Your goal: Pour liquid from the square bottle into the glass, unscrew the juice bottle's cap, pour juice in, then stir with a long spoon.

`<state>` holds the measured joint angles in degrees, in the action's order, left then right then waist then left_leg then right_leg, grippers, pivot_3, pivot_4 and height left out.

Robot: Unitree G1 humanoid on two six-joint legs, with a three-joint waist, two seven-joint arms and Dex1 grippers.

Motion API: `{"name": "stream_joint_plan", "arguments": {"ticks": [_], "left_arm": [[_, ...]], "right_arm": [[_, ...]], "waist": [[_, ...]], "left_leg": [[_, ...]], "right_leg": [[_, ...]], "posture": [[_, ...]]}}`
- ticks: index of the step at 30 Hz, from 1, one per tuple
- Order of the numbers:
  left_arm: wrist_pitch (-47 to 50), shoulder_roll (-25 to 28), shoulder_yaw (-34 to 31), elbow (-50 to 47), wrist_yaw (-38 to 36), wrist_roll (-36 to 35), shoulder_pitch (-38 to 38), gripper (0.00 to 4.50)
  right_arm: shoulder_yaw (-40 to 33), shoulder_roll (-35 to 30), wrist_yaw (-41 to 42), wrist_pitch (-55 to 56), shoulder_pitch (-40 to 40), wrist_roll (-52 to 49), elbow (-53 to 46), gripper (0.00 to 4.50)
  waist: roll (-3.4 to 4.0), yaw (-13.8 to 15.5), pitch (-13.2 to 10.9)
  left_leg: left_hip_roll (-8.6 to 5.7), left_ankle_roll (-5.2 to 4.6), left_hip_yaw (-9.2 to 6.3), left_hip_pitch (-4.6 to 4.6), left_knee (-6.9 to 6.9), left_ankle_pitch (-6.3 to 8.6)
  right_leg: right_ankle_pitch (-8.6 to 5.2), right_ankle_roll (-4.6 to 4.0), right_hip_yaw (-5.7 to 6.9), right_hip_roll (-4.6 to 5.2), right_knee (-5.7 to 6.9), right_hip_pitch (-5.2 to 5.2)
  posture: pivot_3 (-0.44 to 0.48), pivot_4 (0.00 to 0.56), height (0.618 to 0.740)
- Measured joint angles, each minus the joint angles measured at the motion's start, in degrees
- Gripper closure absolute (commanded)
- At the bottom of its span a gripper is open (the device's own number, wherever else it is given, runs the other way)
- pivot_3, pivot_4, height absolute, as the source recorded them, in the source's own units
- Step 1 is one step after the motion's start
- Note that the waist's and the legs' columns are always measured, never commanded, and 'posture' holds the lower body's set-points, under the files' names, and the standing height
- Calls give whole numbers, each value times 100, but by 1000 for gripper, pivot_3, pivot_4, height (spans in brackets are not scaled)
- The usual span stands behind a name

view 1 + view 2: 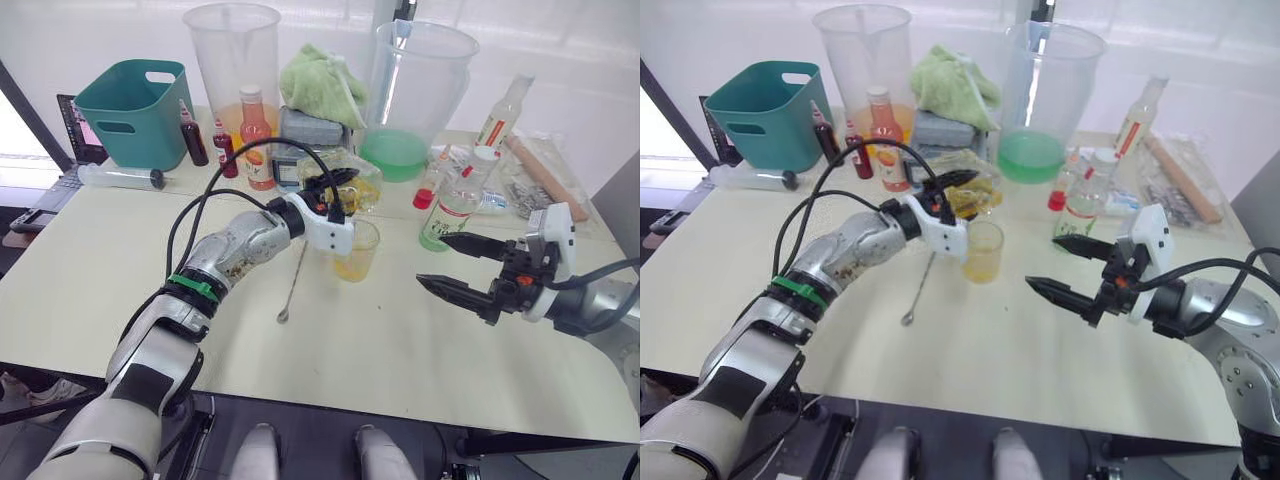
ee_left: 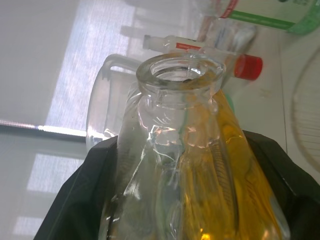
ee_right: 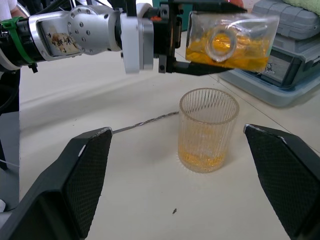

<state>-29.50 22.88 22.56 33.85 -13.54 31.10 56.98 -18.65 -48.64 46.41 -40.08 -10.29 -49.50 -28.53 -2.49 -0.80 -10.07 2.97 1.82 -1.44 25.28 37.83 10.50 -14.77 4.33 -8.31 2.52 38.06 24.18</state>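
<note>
Above the glass (image 3: 208,130), the left gripper (image 1: 335,192) holds the square bottle (image 3: 231,42) tipped on its side, black fingers clamped on its flat faces, the arm reaching forward across the table (image 1: 90,290) with its elbow bent and black cables looping over the forearm. The bottle is clear glass with a short round neck, open at the mouth, and yellow-orange liquid lies along its lower side. The glass, a ribbed straight-sided tumbler, stands upright on the table just below the bottle's mouth, with a shallow layer of the same orange liquid at its bottom. The long spoon (image 1: 294,283), a thin silver rod with a small bowl at the near end, lies flat on the table beside the glass, under the left wrist. To the right of the glass stands the juice bottle (image 1: 455,203), clear round plastic with a green-and-white label, its white cap (image 1: 485,154) still on. The right gripper (image 1: 452,266) hovers well above the table in front of that bottle, arm extended leftward, its two pointed black fingers spread apart and holding nothing. Farther back stand a red-capped bottle with an orange label (image 1: 257,140), two large clear measuring jugs (image 1: 232,50), a teal plastic basket (image 1: 135,110) and a crumpled green cloth (image 1: 320,82). Label text cannot be read.
</note>
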Motion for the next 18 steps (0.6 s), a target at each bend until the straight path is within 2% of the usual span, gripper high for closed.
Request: {"name": "stream_joint_plan", "arguments": {"ticks": [4,6,10,18], "left_arm": [[698,-238,-418,-517,-673,-977,-305,1705],[1565,-503,-717,-821,-923,-1567,-425,1705],[3291,-797,-1604,-1409,-961,-2588,-428,1705],[5177,-615,-2850,-1981,-786,-3671,-453,1705]], "right_arm": [[54,-1,105,0,-113,97,67,25],[126,-5,166,0,-230,105,157,25],[274,-11,323,0,-372,154,289,25],[518,-39,578,0,-741,254,569,25]], "waist": [[0,-1,0],[0,-1,0],[0,-54,0],[1,-99,0]], "left_leg": [[0,0,-1,-1,1,0],[0,0,-2,1,5,0],[1,-1,-6,0,5,0],[0,-1,-14,-1,4,0]], "right_leg": [[0,0,1,0,1,-1],[0,0,2,0,3,0],[0,0,3,-2,4,1],[0,0,12,-1,3,-5]], "posture": [[0,150,719],[0,150,719],[0,150,719],[0,150,719]]}}
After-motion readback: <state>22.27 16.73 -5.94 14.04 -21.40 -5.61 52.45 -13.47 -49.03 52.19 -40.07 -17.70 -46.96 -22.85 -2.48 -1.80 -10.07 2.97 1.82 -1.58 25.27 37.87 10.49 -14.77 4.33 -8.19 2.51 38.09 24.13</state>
